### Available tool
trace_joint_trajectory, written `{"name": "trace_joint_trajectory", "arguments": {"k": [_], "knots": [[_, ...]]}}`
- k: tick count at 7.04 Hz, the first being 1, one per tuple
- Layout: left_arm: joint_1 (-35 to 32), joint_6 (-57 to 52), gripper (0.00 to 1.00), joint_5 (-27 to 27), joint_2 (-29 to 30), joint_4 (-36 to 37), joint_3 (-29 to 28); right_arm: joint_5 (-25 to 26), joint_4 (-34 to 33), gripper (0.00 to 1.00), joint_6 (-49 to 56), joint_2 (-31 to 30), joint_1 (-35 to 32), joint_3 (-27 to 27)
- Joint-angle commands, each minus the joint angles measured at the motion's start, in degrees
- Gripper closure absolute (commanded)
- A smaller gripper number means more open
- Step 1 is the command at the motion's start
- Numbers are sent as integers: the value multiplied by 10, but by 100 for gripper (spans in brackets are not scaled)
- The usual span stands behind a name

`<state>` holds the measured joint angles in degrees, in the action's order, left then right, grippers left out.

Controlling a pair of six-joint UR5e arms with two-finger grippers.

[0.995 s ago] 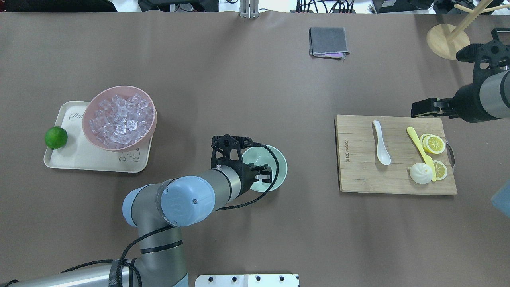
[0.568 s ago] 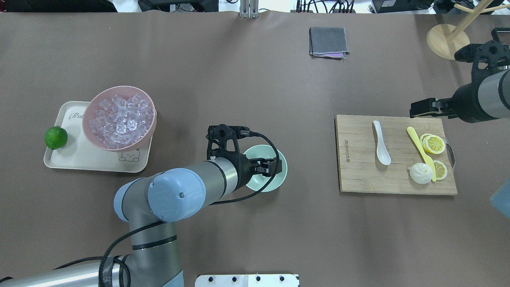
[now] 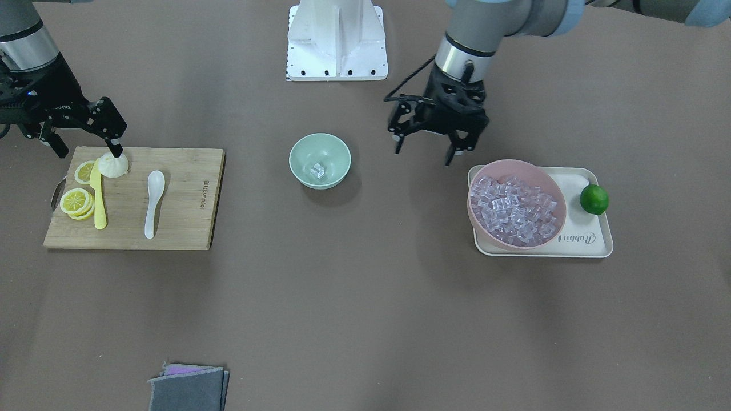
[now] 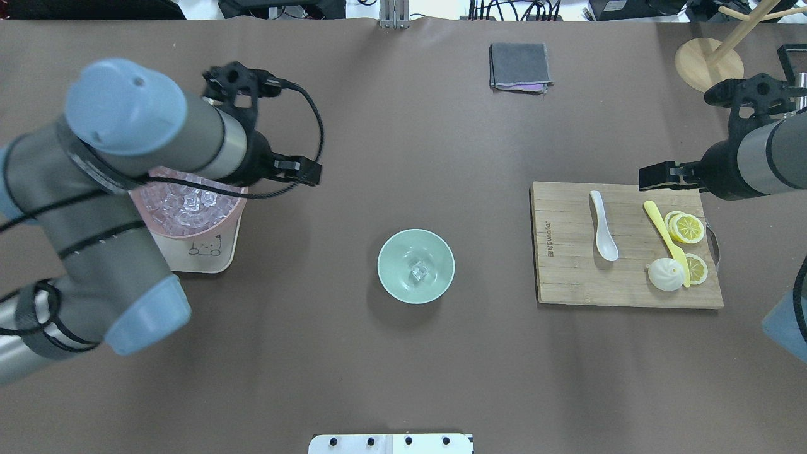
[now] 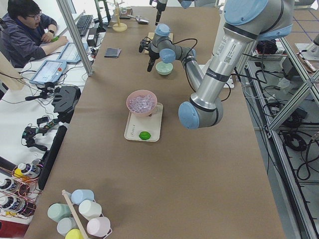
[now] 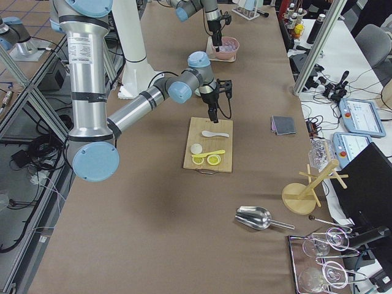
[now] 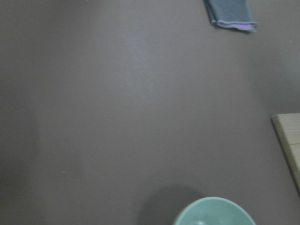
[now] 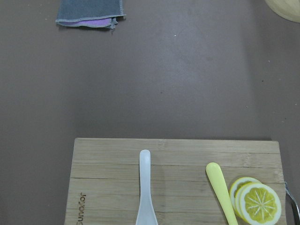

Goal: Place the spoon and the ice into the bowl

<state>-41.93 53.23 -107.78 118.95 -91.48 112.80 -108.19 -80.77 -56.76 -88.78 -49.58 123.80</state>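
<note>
One cube of ice (image 4: 419, 272) is sitting in the bottom of the mint bowl (image 4: 392, 255), and that's the big change. A moment ago the left gripper (image 3: 424, 150) was parked right over that bowl. Now it has swung off toward the robot's left, so the bowl sits well off to its right. The pink bowl (image 3: 478, 224) with its heap of ice (image 3: 514, 210) is near the gripper on its other side. Its fingers are spread wide with nothing between them. The right gripper (image 3: 87, 147) has only crept a bit closer to the cutting board (image 4: 567, 277). Its fingers are spread and empty too, up over the board's far edge. The spoon (image 4: 603, 228) hasn't budged. It lies flat on the board, a little to that gripper's left and nearer the robot. The yellow knife (image 4: 663, 230), lemon slices (image 4: 686, 227) and a white bun (image 4: 665, 275) are on the same board, closer in under the gripper. In the overhead view the left arm covers most of the tray. The front-facing view shows it whole, with the lime (image 3: 594, 199) on the tray (image 3: 588, 244) beside the pink bowl, and it's also where both grippers' finger gaps show plainly. The left wrist view catches just the bowl's rim at its bottom edge and a grey cloth (image 7: 230, 13) far ahead. The right wrist view looks down on the spoon's handle.
</note>
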Motion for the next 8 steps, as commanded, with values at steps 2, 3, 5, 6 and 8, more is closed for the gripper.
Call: {"name": "trace_joint_trajectory", "arguments": {"k": [2,3,5,6,8], "knots": [[-221,-344,1,-94,-126,104,22,51,1,0,-15,3,40,-14],[-308,-481,1,-116,-157,104,-4,61,31,0,-22,15,49,-46],[-407,-650,1,-150,-181,97,-61,78,122,0,-34,26,67,-123],[-415,-657,1,-152,-188,97,-63,90,153,0,-34,28,75,-156],[-415,-657,1,-152,-190,97,-63,109,204,0,-34,47,89,-216]]}}
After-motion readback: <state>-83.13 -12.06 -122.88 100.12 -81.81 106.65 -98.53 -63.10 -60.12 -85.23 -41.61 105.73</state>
